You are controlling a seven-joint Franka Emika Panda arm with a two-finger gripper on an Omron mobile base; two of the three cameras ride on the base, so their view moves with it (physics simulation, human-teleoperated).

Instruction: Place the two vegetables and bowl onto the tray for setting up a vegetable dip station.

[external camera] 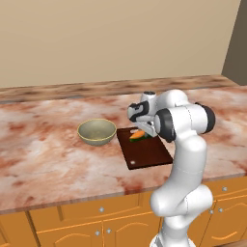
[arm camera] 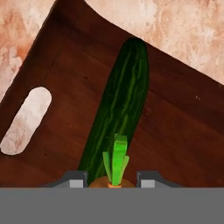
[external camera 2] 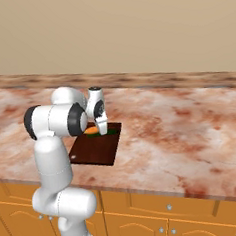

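On the left, I saw one bowl (external camera: 97, 131) sitting hollow on the counter (external camera: 43, 154), beside the tray (external camera: 147, 153). One cucumber (arm camera: 120, 103) lay on the tray, plain from the hand camera alongside the slot handle (arm camera: 25, 121). My gripper (arm camera: 113, 179) pinched one carrot (external camera: 137, 135) just above it.

bowl (external camera: 97, 131): sat on the marble counter (external camera: 43, 149), just off the board's 9 o'clock side, not touching it
board (external camera: 144, 150): dark reddish-brown, small hole seen at its 6 o'clock end
carrot (external camera: 137, 135): pinched in the gripper (external camera: 143, 131) over the board's 12 o'clock end
cucumber (external camera: 140, 139): most of it plainly spotted under the carrot
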